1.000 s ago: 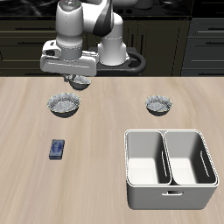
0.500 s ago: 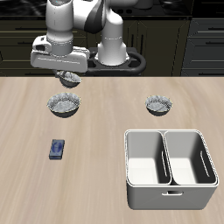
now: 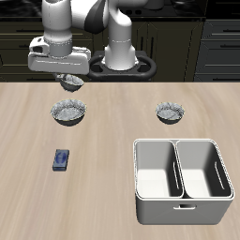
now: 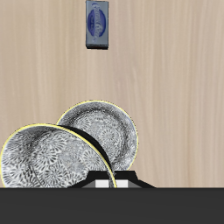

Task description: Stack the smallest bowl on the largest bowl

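My gripper (image 3: 70,79) is shut on the smallest bowl (image 3: 71,83), a small grey-white bowl with a thin yellow rim, and holds it in the air. The largest bowl (image 3: 69,112) rests on the table just below it and slightly nearer the front edge. In the wrist view the held smallest bowl (image 4: 44,159) looms close to the camera and partly overlaps the largest bowl (image 4: 105,129) beneath it. The fingertips are mostly hidden behind the held bowl.
The mid-sized bowl (image 3: 171,113) sits on the table at the same depth, well apart. A white two-compartment caddy (image 3: 182,178) stands near the front edge. A small blue object (image 3: 62,159) lies in front of the largest bowl, also in the wrist view (image 4: 98,24).
My gripper has risen with the smallest bowl and shifted sideways, from just behind the largest bowl to higher above it. The bowls on the table have not moved.
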You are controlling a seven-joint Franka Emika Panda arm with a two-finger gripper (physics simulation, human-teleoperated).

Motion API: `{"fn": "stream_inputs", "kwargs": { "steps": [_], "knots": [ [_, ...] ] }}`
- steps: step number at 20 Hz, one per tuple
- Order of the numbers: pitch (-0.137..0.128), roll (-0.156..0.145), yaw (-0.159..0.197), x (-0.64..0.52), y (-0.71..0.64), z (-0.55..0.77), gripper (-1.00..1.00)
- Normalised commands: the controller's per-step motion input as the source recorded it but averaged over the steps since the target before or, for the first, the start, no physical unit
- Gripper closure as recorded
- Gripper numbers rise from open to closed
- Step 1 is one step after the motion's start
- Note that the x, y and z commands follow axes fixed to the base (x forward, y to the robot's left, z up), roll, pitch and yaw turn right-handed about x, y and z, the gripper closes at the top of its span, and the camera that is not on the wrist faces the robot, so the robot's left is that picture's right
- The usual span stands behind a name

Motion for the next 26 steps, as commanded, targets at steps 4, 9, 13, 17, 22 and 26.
{"fn": "stream_inputs", "kwargs": {
  "steps": [4, 9, 13, 17, 22, 26],
  "knots": [
    [0.000, 0.053, 0.009, 0.06, -0.04, 0.01, 1.00],
    [-0.005, 0.003, 0.010, 0.07, -0.04, 0.03, 1.00],
    [-0.003, -0.002, -0.006, 0.05, -0.02, -0.01, 1.00],
    [0.042, -0.016, -0.015, 0.05, -0.06, -0.26, 1.00],
    [0.047, -0.028, 0.003, 0.02, -0.06, -0.26, 1.00],
    [0.055, -0.025, 0.013, 0.01, -0.05, -0.33, 1.00]
  ]
}}
